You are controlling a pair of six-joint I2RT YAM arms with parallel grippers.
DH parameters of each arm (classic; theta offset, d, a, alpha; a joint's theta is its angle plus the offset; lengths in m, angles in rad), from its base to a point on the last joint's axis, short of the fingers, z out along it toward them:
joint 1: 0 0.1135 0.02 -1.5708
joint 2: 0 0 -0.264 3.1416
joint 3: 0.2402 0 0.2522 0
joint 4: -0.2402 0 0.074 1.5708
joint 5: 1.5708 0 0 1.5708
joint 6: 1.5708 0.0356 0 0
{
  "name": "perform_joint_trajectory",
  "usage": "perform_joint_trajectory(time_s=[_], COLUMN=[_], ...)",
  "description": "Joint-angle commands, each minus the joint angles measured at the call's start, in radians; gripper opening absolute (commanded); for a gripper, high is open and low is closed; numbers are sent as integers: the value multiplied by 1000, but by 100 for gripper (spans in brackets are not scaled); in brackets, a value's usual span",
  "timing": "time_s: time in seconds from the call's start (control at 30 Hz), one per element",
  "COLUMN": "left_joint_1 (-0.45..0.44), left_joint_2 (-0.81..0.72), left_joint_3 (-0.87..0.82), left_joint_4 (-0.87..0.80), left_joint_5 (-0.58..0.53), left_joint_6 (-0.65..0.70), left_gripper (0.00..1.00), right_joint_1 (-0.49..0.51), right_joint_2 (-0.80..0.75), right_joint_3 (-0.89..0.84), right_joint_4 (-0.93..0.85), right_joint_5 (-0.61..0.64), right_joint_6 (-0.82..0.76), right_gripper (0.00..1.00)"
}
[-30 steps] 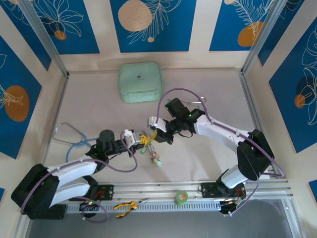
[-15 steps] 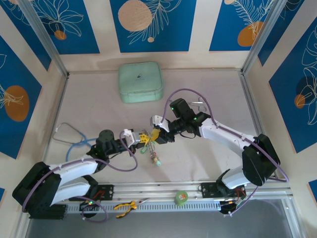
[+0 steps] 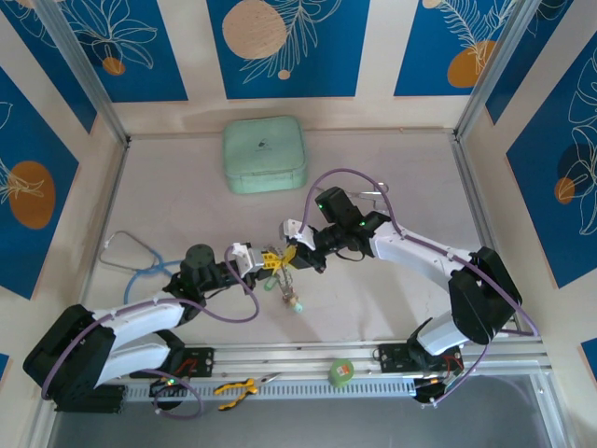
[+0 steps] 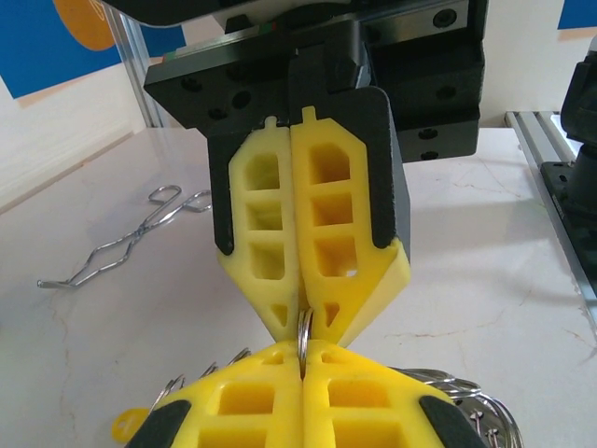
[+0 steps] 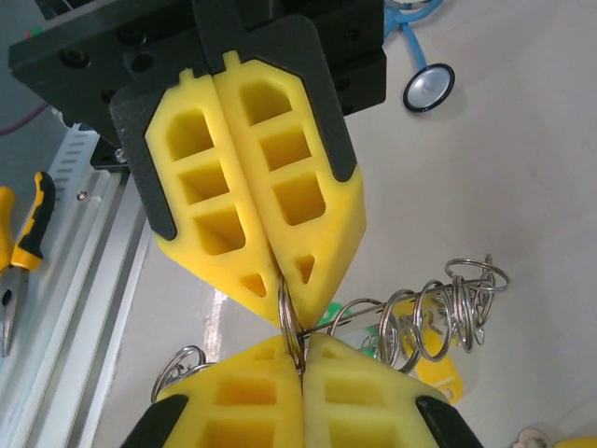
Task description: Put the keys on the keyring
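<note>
The green case [image 3: 265, 154] at the back of the table [image 3: 392, 308] is closed, so I cannot tell what is in it. In the middle, the left gripper [image 3: 269, 259] and the right gripper [image 3: 292, 252] meet tip to tip. Both pinch the keyring [image 5: 289, 325] tight. The keys [image 3: 287, 285] hang under it. A stethoscope [image 3: 131, 261] lies on the left. The walls [image 3: 289, 47] are blue and cream.
</note>
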Motion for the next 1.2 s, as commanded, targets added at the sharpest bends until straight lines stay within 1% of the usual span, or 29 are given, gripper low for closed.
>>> perform_joint_trajectory(time_s=[0.0,0.07,0.1,0.17,0.27,0.37,0.47,0.6,0.7,0.77,0.83,0.9,0.93,1.03,1.17], left_joint_1=[-8,-8,-7,-7,-7,-7,-8,-9,-9,-10,-9,-9,-9,-9,-9], left_joint_2=[-12,-24,-30,-42,-51,-50,-47,-42,-45,-49,-54,-54,-52,-39,-19], left_joint_3=[1,11,22,43,53,70,70,78,76,68,51,25,10,-12,-17], left_joint_4=[39,-7,-51,-125,-159,-203,-199,-221,-223,-206,-161,-70,-19,72,115], left_joint_5=[4,-11,-11,-7,-12,-7,-5,-1,4,3,2,-3,-7,-7,3], left_joint_6=[-2,11,25,47,61,76,76,90,95,92,80,48,30,-1,-15], left_gripper=[9,19,20,20,19,16,12,9,0,0,0,0,0,0,0], right_joint_1=[10,14,20,39,65,90,120,137,135,119,89,52,33,-1,-7], right_joint_2=[3,0,2,12,40,60,78,69,49,30,3,-23,-34,-53,-51], right_joint_3=[32,46,59,91,147,191,234,258,257,238,203,162,139,81,45], right_joint_4=[-28,-70,-105,-178,-280,-345,-386,-381,-361,-330,-292,-249,-227,-178,-148], right_joint_5=[-15,17,48,120,217,270,315,288,257,235,185,132,104,51,44], right_joint_6=[-12,-38,-60,-111,-172,-207,-224,-211,-188,-160,-121,-82,-63,-22,3], right_gripper=[0,0,0,0,0,0,0,0,0,1,12,21,24,27,27])
